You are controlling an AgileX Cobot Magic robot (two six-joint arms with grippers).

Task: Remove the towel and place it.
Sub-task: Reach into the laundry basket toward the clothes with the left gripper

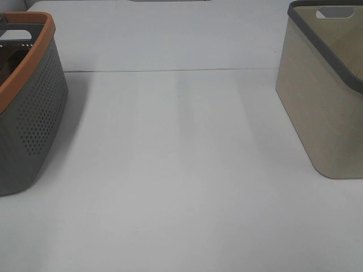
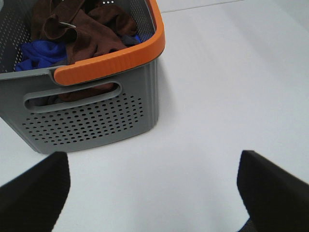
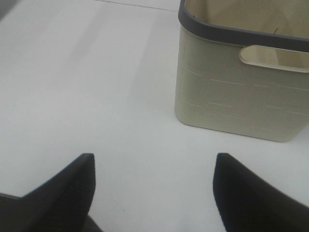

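The dark brown towel (image 2: 91, 31) lies crumpled inside the grey perforated basket with an orange rim (image 2: 111, 58), on top of a blue cloth (image 2: 41, 53). That basket stands at the left edge of the exterior view (image 1: 28, 113); there only a sliver of its inside shows. My left gripper (image 2: 152, 186) is open and empty above the white table, a little in front of the basket. My right gripper (image 3: 154, 186) is open and empty, in front of the beige basket with a dark grey rim (image 3: 241, 82), which stands at the right (image 1: 326, 96). Neither gripper shows in the exterior view.
The white table (image 1: 181, 170) stretches between the two baskets, with a seam line (image 1: 170, 71) running across behind them. The part of the beige basket's inside that shows holds nothing.
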